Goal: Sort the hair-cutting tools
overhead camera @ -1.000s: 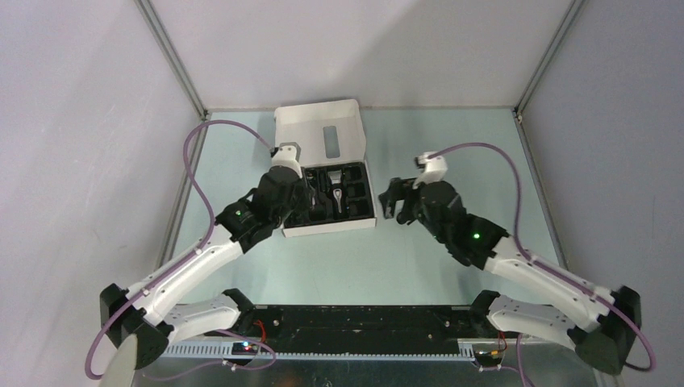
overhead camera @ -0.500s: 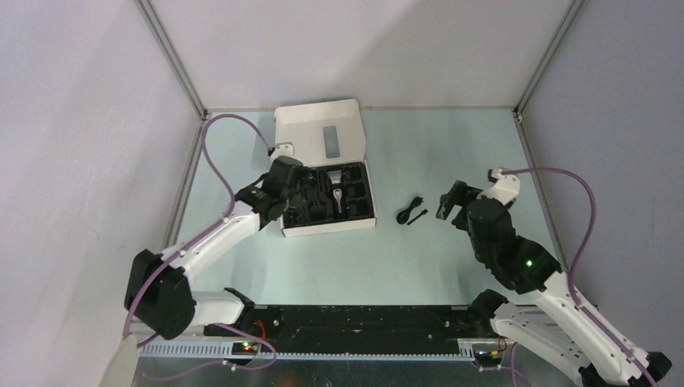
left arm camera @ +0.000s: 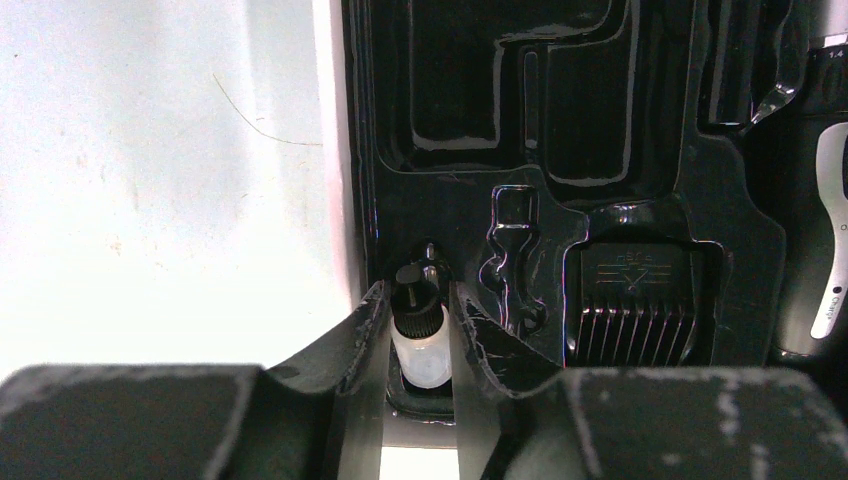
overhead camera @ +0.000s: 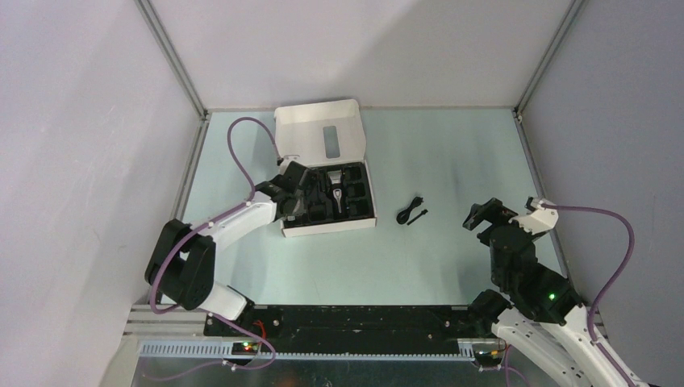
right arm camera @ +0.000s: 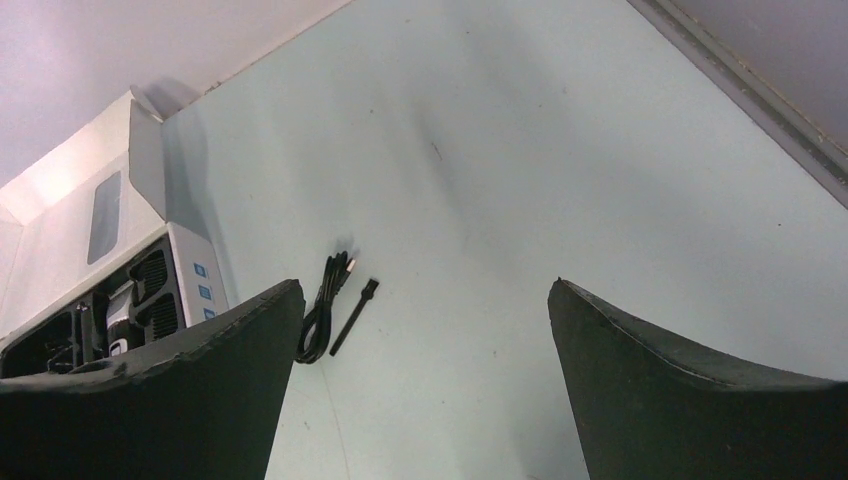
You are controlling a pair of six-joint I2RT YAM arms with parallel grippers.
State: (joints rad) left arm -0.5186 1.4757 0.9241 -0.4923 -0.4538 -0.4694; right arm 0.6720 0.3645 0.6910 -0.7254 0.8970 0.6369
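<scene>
My left gripper [overhead camera: 297, 187] reaches into the left side of the black tray [overhead camera: 364, 211] of the open white box. In the left wrist view its jaws [left arm camera: 415, 300] are closed on a small white bottle with a black cap [left arm camera: 420, 345] that stands in a tray pocket. The black comb attachment [left arm camera: 632, 300] sits in the pocket to its right. The silver-and-black clipper [left arm camera: 825, 200] lies further right, also seen from above [overhead camera: 339, 193]. The black coiled cord [overhead camera: 410, 210] and thin black brush [overhead camera: 418, 216] lie on the table right of the box. My right gripper [overhead camera: 482, 216] is open and empty, right of them.
The white box lid [overhead camera: 323, 137] stands open at the back of the box. In the right wrist view the cord [right arm camera: 325, 300] and brush [right arm camera: 353, 316] lie side by side near the box wall [right arm camera: 195, 270]. The enclosure walls border the table on both sides.
My right arm pulled back to the right and down, leaving the cord and brush on the table. My left arm folded back while its gripper stayed at the tray's left side.
</scene>
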